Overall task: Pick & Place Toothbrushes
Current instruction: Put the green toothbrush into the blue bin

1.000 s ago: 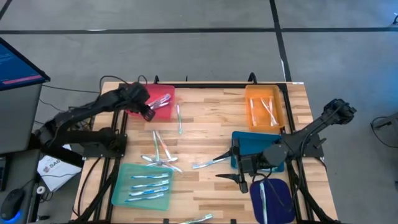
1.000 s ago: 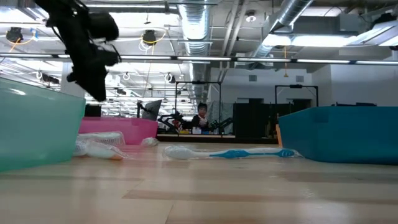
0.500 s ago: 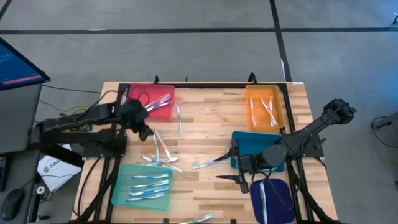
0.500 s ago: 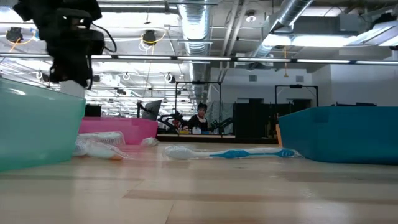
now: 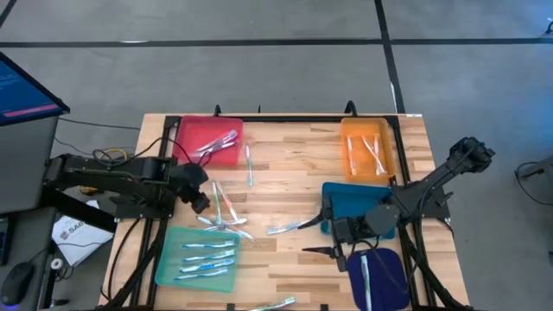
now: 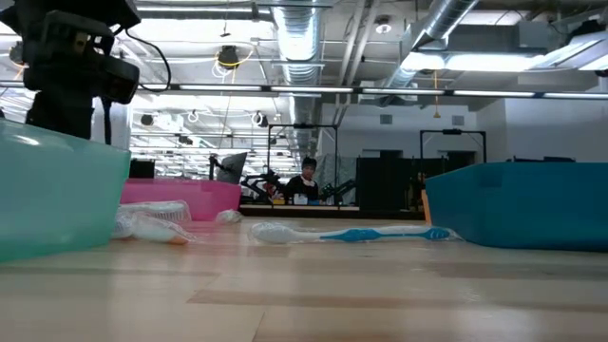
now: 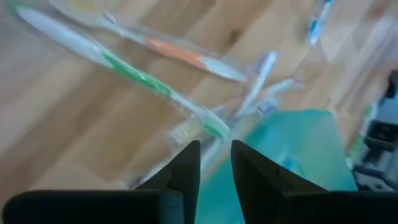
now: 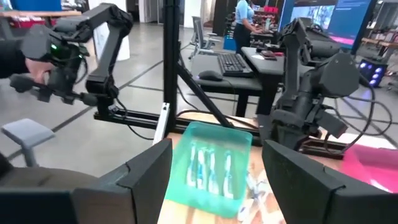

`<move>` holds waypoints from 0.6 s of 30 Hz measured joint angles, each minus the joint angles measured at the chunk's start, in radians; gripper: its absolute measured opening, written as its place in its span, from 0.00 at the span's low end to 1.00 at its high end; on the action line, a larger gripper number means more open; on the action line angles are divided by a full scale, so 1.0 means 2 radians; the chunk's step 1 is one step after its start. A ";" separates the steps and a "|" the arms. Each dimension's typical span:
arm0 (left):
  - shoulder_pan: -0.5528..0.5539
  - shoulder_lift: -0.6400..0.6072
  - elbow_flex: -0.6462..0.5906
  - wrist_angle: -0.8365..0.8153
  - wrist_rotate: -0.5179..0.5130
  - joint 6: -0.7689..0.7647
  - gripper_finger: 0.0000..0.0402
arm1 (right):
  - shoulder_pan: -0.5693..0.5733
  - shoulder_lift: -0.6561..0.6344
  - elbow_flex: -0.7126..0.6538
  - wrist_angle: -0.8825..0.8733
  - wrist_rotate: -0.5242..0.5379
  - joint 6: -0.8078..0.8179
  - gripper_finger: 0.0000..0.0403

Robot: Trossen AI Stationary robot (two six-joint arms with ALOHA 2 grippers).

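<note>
A loose heap of toothbrushes lies on the wooden table between the red tray and the light-teal tray. My left gripper hovers at the heap's left side, pointing steeply down. Its fingers stand slightly open over a green-handled toothbrush, with nothing between them. More toothbrushes lie in the red, light-teal and orange trays. My right gripper waits open, raised beside the dark blue tray. A single toothbrush lies on the table to its left.
A blue tray sits under the right arm. Single toothbrushes lie near the red tray and at the near edge. In the low view the light-teal tray's wall hides the left gripper's fingers. Bare wood lies mid-table.
My left gripper has swung from over the red tray toward the table's near edge, sinking a little and turning as it went. It now stands over the loose heap. The toothbrushes have not moved.
</note>
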 joint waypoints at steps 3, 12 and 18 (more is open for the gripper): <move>0.000 0.000 0.000 -0.005 0.028 -0.020 0.22 | 0.009 0.000 0.000 0.000 0.000 0.003 0.61; 0.000 0.005 0.000 -0.015 0.019 -0.049 0.37 | 0.033 0.000 0.000 -0.005 0.000 -0.001 0.61; 0.000 0.031 0.000 -0.015 -0.001 -0.048 0.53 | 0.033 0.000 0.000 -0.018 0.000 -0.001 0.61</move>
